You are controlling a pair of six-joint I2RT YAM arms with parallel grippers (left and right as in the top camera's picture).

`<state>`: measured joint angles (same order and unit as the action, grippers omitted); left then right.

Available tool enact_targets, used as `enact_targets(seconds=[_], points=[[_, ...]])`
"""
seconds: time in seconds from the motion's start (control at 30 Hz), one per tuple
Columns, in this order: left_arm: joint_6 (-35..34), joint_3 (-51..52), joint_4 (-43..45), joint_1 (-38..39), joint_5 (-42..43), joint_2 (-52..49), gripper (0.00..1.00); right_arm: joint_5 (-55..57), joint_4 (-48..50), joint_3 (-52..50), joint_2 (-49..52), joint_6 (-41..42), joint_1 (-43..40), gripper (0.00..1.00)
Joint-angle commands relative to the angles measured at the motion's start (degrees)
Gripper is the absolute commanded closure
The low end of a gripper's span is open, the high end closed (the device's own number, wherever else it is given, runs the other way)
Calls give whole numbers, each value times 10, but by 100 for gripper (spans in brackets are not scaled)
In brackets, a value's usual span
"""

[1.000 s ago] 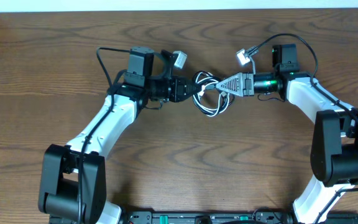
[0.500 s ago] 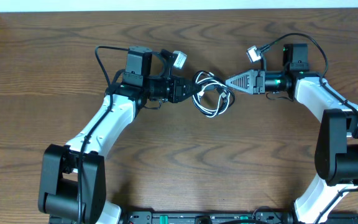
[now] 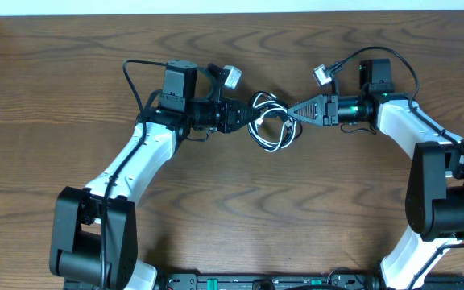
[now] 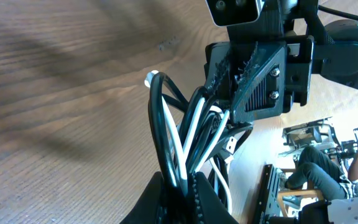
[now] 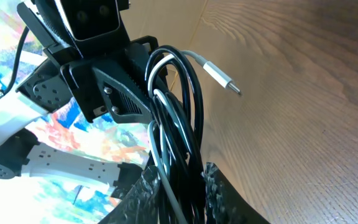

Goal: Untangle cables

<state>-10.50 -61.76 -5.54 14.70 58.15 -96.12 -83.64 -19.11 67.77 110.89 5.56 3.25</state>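
The black and white cables (image 3: 272,129) hang as one tangled bundle of loops above the middle of the wooden table, between my two grippers. My left gripper (image 3: 248,115) is shut on the bundle's left side; in the left wrist view black and white strands (image 4: 185,130) rise from between its fingers (image 4: 188,180). My right gripper (image 3: 291,109) is at the bundle's right side, and several strands (image 5: 179,106) pass between its closed-in fingers (image 5: 185,174). A white plug end (image 5: 219,76) sticks out free above the table.
Thick black arm wires with pale connectors arch above each wrist (image 3: 232,76) (image 3: 321,74). The table's far edge (image 3: 232,12) runs along the top. Both arm bases stand at the near edge.
My right gripper drew back to the right half a second ago and has now moved left again to the bundle. The left arm and the bundle have barely moved.
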Motion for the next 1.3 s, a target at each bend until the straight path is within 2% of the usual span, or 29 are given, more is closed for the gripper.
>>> enact_targets(seconds=[0.0,0.07,0.27,0.4,0.47,0.53,0.6,0.7,0.83,0.87,1.1,1.27], points=[[-8,-12,3,-3,7,3,92,-5,-2,7,-12,-17,10,88],[-12,-12,3,-3,8,3,92,-5,-2,7,-12,-33,16,94],[-31,-12,3,-3,8,3,93,102,-5,7,-12,-42,38,93],[-44,-12,3,-3,8,3,92,183,-16,7,-12,-63,52,75],[-46,-12,3,-3,8,3,92,214,-15,7,-12,-70,54,56],[-47,-12,3,-3,8,3,92,212,-8,7,-12,-70,52,48],[-47,-12,3,-3,8,3,92,151,2,9,-12,-72,42,44],[-47,-12,3,-3,8,3,93,67,18,9,-12,-80,21,45],[-49,-12,3,-3,8,3,93,72,5,9,-12,-80,-8,61],[-49,-12,3,-3,8,3,92,77,0,9,-12,-80,-11,62],[-53,-12,3,-3,8,3,92,79,-21,8,-12,-80,3,61],[-59,-12,3,-3,8,3,93,78,-45,8,-12,-88,26,67]])
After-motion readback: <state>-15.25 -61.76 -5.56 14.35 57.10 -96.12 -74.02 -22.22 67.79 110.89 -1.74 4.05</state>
